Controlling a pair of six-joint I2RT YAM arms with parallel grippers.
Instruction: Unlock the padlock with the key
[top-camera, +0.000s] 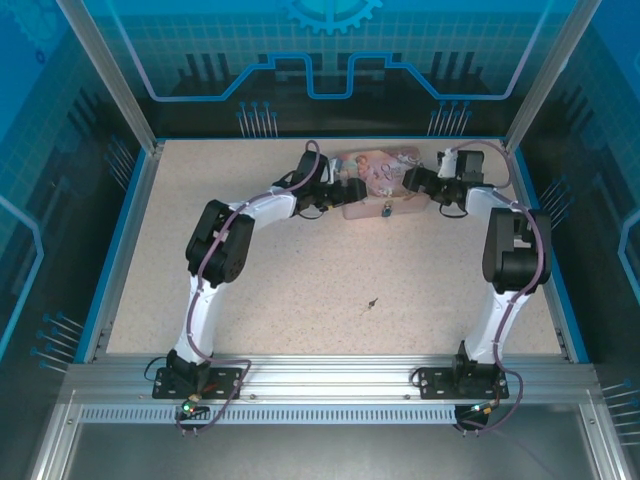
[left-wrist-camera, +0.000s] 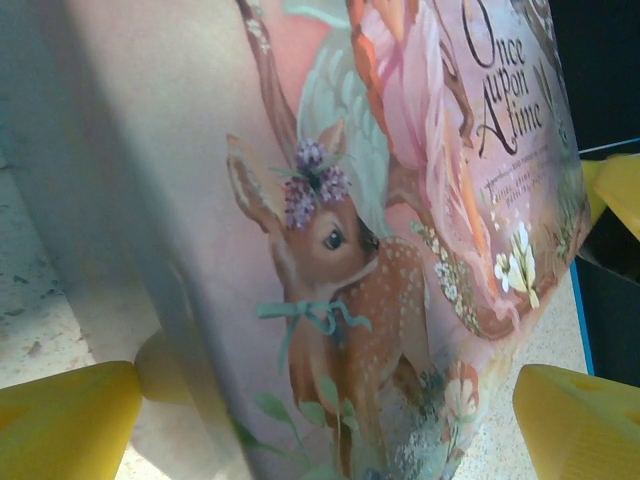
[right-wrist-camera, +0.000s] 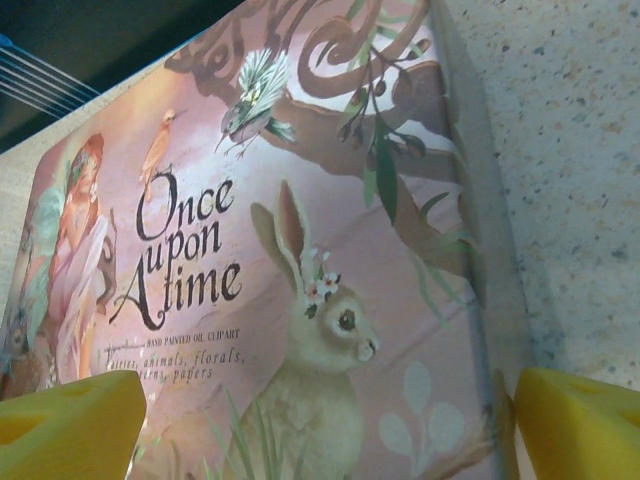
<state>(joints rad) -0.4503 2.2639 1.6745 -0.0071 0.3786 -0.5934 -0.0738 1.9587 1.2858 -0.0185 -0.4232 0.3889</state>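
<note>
We are seeing both grippers standing wide open at the tin (top-camera: 375, 165) - the left gripper (left-wrist-camera: 330, 430) at its left end, the right gripper (right-wrist-camera: 330, 430) at its right end, each with the tin between its jaws (touching or not, we cannot tell). The padlock (top-camera: 388, 208) is lying at the tin's near edge. The key (top-camera: 372, 301) is lying on the table (top-camera: 300, 280), well apart - nearer the arm bases.

Pink fawn-and-hare tin (right-wrist-camera: 300, 230), teal padlock (top-camera: 386, 208), speckled beige table (top-camera: 330, 270).

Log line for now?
left gripper: open at pink tin | right gripper: open at tin | padlock: tin's near edge | key: on table, ungrasped
</note>
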